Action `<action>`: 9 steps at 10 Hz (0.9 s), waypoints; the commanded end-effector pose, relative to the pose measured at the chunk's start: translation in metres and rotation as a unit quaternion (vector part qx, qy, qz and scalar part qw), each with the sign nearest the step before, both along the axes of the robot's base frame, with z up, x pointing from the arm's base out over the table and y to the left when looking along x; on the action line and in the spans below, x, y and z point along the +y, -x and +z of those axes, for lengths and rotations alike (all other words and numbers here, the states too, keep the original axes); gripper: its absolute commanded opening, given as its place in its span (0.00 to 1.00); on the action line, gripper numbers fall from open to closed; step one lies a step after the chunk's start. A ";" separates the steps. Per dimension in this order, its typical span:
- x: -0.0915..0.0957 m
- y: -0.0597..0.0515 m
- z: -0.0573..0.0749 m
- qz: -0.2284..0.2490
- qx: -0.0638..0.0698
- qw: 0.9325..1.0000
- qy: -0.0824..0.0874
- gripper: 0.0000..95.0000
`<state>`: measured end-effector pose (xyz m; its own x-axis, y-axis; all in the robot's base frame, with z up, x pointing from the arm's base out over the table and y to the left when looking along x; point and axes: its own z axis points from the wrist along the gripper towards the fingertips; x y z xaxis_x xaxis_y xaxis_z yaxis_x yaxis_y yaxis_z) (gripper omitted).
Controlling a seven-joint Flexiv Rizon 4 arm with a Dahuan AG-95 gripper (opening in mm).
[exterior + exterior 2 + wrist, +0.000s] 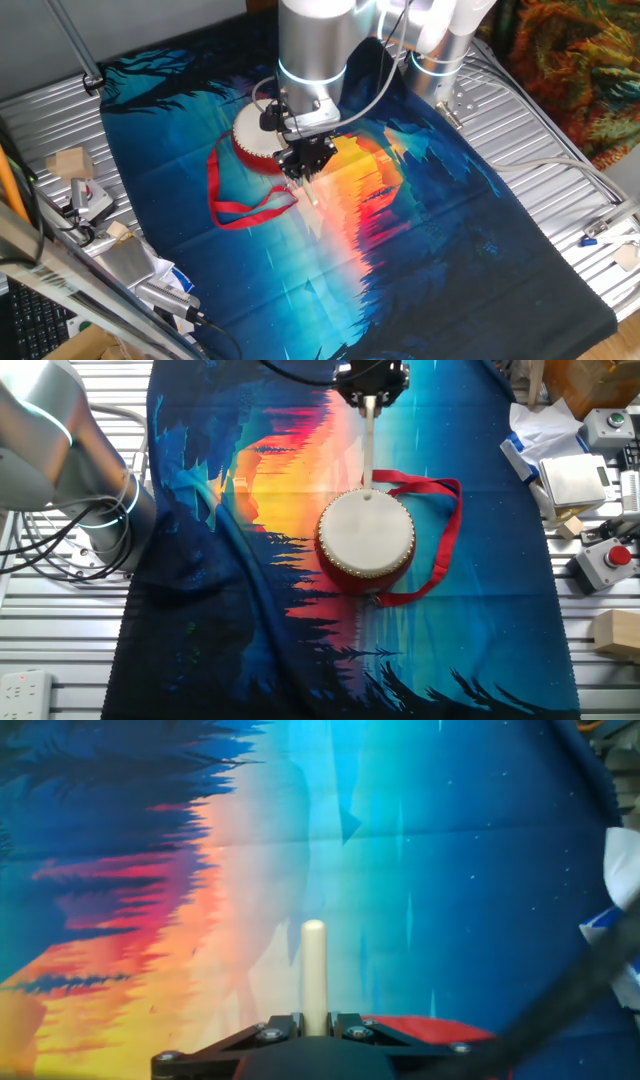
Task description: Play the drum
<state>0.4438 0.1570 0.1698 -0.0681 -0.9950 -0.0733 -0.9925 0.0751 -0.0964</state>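
The drum (366, 535) has a cream-white skin, red sides and a long red ribbon strap (448, 530); it lies flat on the colourful cloth. In one fixed view the drum (252, 140) is partly hidden behind the arm. My gripper (371, 382) is shut on the thin pale wooden stick (368, 445). The stick reaches down from the jaws, its tip free in the air beside the drum. In the hand view the stick (314, 970) juts out between the shut fingers (283, 1026), with the red strap (420, 1028) beside them.
The cloth (300, 610) covers the metal table. A grey box with a red button (608, 560), wooden blocks (615, 632), a white-blue packet (545, 435) and other devices stand along one table edge. The arm's base (60, 470) and cables stand on the other side.
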 end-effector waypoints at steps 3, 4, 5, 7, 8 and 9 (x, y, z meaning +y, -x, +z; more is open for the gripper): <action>0.001 -0.012 -0.003 0.011 0.000 1.000 0.000 0.00; -0.001 -0.023 -0.020 0.015 -0.007 1.000 -0.018 0.00; -0.001 -0.029 -0.032 0.015 -0.014 0.999 -0.031 0.00; 0.002 -0.039 -0.053 0.011 -0.024 0.998 -0.054 0.00; 0.004 -0.039 -0.048 0.007 -0.019 0.999 -0.044 0.00; 0.006 -0.036 -0.036 0.001 -0.012 1.000 -0.029 0.00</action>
